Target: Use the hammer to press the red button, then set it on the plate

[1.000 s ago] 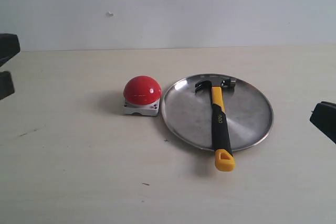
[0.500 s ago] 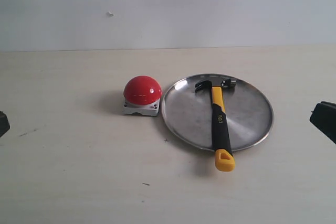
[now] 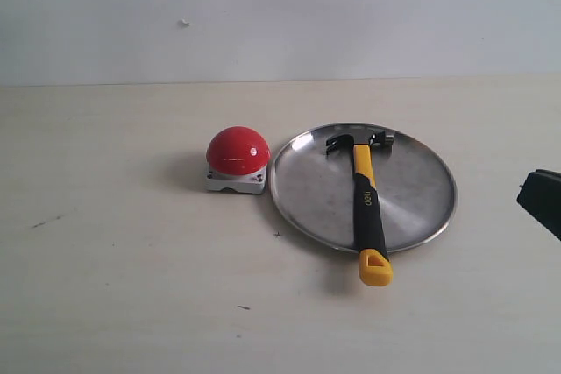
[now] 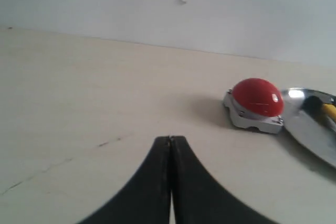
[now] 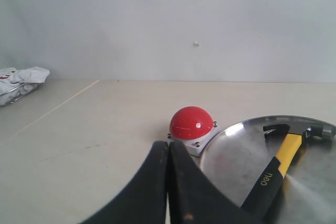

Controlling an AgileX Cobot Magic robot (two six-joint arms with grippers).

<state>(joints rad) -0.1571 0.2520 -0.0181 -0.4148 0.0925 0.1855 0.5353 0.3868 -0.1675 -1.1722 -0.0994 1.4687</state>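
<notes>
The hammer [image 3: 365,201] lies on the silver plate [image 3: 421,183], dark head at the far rim, yellow looped tip hanging over the near rim. The red button [image 3: 237,158] sits on its grey base just left of the plate. My right gripper [image 5: 168,144] is shut and empty; a dark piece of that arm [image 3: 543,199] shows at the right edge of the exterior view. My left gripper [image 4: 170,139] is shut with nothing in it, raised over the table well left of the red button [image 4: 256,100]; it is outside the exterior view. The right wrist view shows the hammer [image 5: 280,167] on the plate [image 5: 231,156] beside the red button [image 5: 191,124].
A pale wooden table [image 3: 131,286] runs back to a white wall. In the right wrist view a crumpled white cloth [image 5: 18,81] lies far off at the table's side. Small dark marks [image 3: 243,307] dot the tabletop.
The left arm has drawn back out of the exterior view at the left edge. Hammer, plate and button have not moved. The right arm has stayed still.
</notes>
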